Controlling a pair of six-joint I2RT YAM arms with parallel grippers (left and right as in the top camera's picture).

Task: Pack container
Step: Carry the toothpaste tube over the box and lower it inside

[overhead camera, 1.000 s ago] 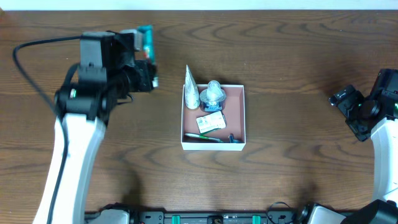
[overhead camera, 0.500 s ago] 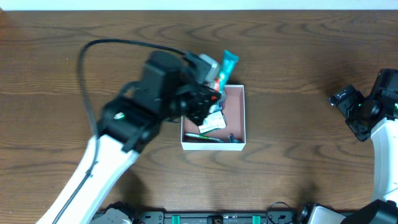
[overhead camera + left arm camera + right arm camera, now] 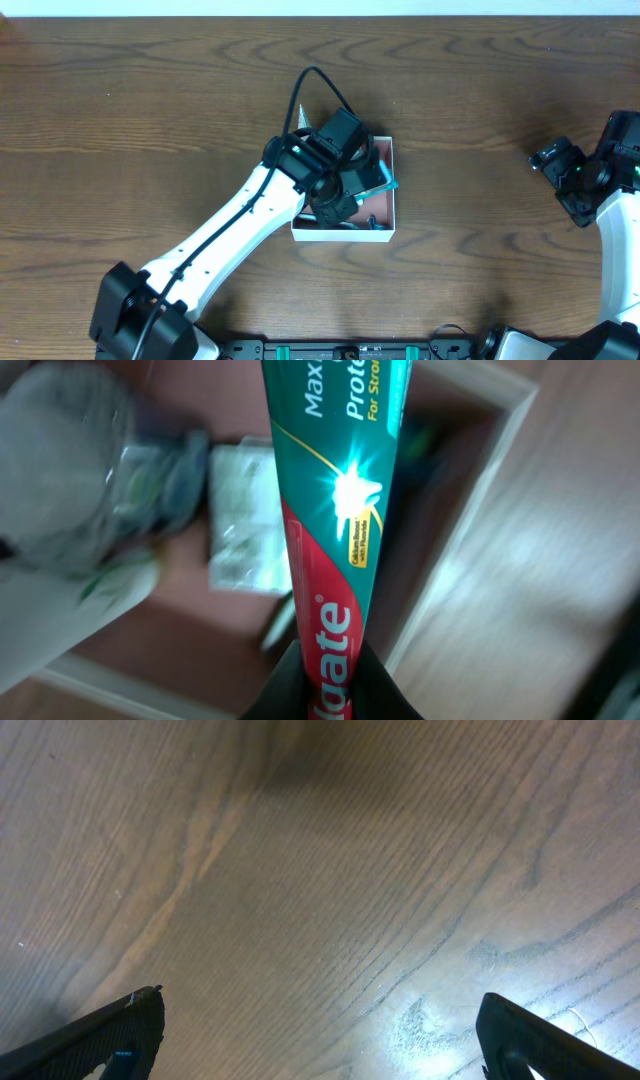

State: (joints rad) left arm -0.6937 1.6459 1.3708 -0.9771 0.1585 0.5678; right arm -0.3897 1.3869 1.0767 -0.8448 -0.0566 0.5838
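The container (image 3: pixel 392 213), a shallow white-walled box with a reddish-brown floor, sits mid-table. My left gripper (image 3: pixel 350 190) hangs over it, shut on a teal and red toothpaste tube (image 3: pixel 384 181). In the left wrist view the tube (image 3: pixel 335 510) runs up from my jaws (image 3: pixel 325 695) over the container's floor (image 3: pixel 150 650). A white packet (image 3: pixel 245 520), a clear bottle (image 3: pixel 75 470) and a thin green item (image 3: pixel 275 625) lie inside. My right gripper (image 3: pixel 560 175) is open and empty at the far right, over bare wood (image 3: pixel 320 900).
A white tube's tip (image 3: pixel 301 118) pokes out at the container's far left corner. The left arm (image 3: pixel 230 235) stretches across the table from the near left. The right arm (image 3: pixel 615 200) stands at the right edge.
My left gripper carried the toothpaste tube from the far left of the table rightward and down over the container. The right arm has not moved.
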